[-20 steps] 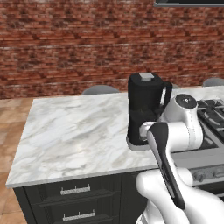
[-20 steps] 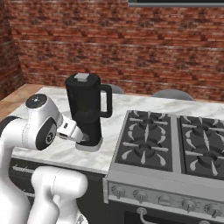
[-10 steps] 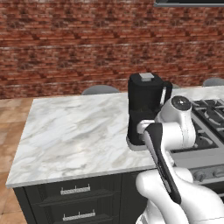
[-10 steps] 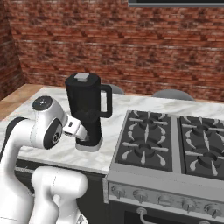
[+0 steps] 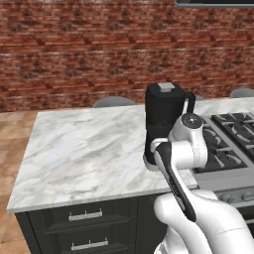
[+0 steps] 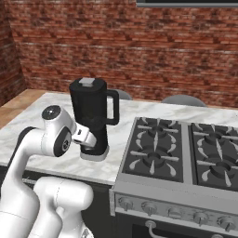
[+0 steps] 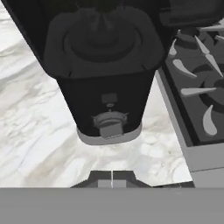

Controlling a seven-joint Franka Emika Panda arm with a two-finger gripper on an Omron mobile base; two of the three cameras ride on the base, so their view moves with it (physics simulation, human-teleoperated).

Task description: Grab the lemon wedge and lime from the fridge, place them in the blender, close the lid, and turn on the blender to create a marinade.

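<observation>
Arm swings closer to blender (image 7: 105, 83) base since a second ago — gripper (image 7: 112, 178) fingers together, nothing held; lid (image 5: 166, 88) on, knob press next.

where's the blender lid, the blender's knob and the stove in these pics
lid (image 6: 88, 82): right base view, the small grey square at the middle of the cap.
blender knob (image 7: 109, 120): hand view, the round dial on the base's front.
stove (image 6: 158, 153): right base view, the near left burner grate.
</observation>
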